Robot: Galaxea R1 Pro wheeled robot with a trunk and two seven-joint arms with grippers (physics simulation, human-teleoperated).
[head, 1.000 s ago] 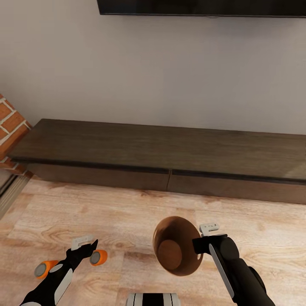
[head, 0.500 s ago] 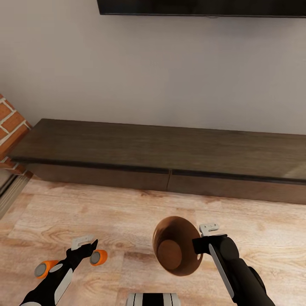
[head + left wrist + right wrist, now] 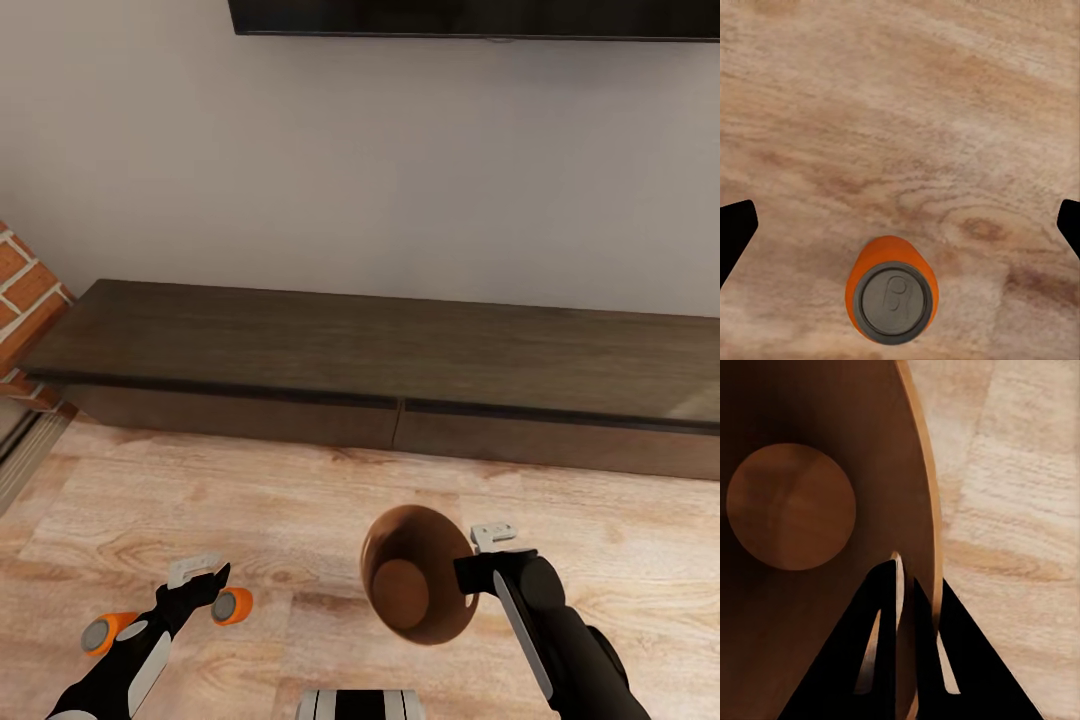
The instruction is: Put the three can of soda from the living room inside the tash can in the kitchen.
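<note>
The brown copper-toned trash can (image 3: 415,588) hangs tilted over the wood floor, its dark mouth turned up toward my head. My right gripper (image 3: 470,582) is shut on its rim; in the right wrist view the fingers (image 3: 886,607) pinch the trash can's wall (image 3: 916,510). Two orange soda cans are on the floor at the lower left, one (image 3: 232,606) beside my left gripper (image 3: 207,582) and one (image 3: 107,632) further left. Seen from the left wrist, my left gripper (image 3: 900,225) is open above an upright orange can (image 3: 891,300). The blue can is out of view.
A long dark low cabinet (image 3: 380,360) runs along the white wall ahead, under the black television (image 3: 470,18). The red brick chimney (image 3: 25,300) stands at the left edge. Light wood plank floor (image 3: 300,500) lies between me and the cabinet.
My right gripper and the trash can have shifted very slightly up and to the right. The left arm and the orange cans have not moved.
</note>
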